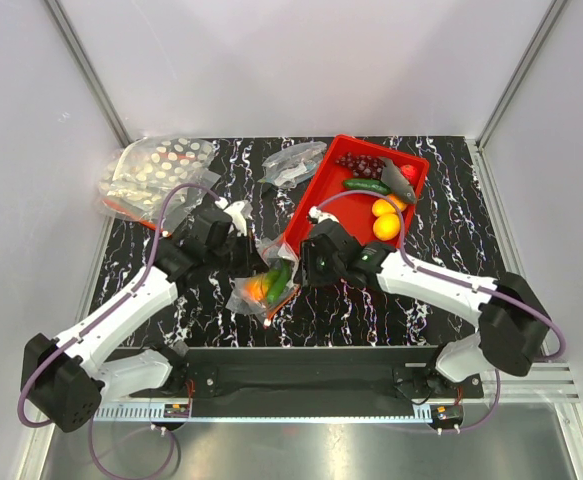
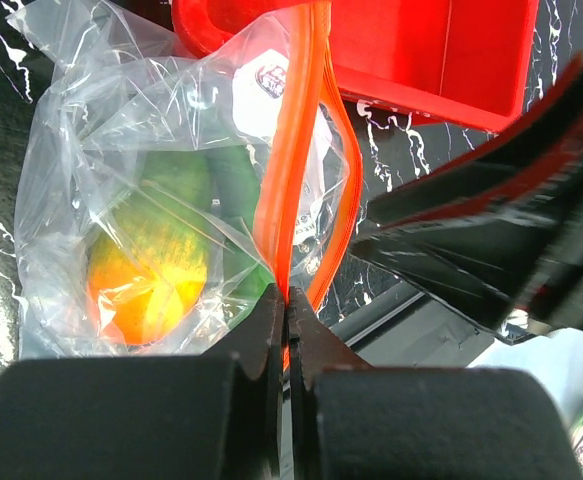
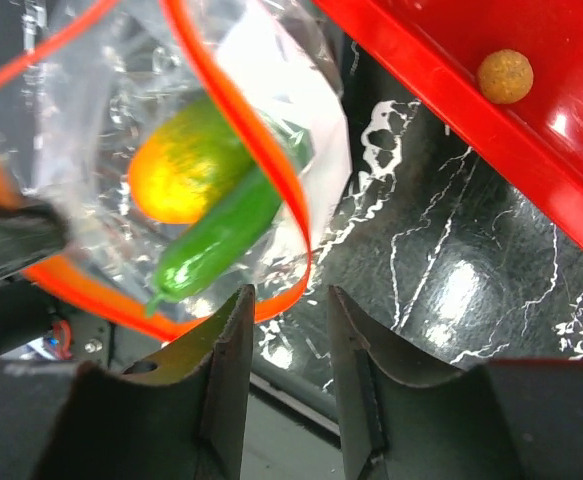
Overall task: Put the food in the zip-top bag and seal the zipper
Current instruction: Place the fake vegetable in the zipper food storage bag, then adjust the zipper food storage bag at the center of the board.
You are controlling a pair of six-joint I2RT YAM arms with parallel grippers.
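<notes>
Two toys, mango (image 3: pixel 186 165) and cucumber (image 3: pixel 221 235), sit in the zip-top bag (image 2: pixel 71 150) whose zipper (image 2: pixel 281 180) the left pincer (image 2: pixel 286 300) clamps, while the right pincer (image 3: pixel 291 300) stands half-open, empty.

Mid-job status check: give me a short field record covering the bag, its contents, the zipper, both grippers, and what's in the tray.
bag: zip-top bag, between the two grippers, off the red tray's near corner
contents: mango, cucumber
zipper: orange zipper, open in a loop, unsealed
left gripper: fingers shut on the zipper
right gripper: fingers apart, zipper edge at their tips, unclamped
tray: grapes, second cucumber, fish, red piece, lemons
</notes>
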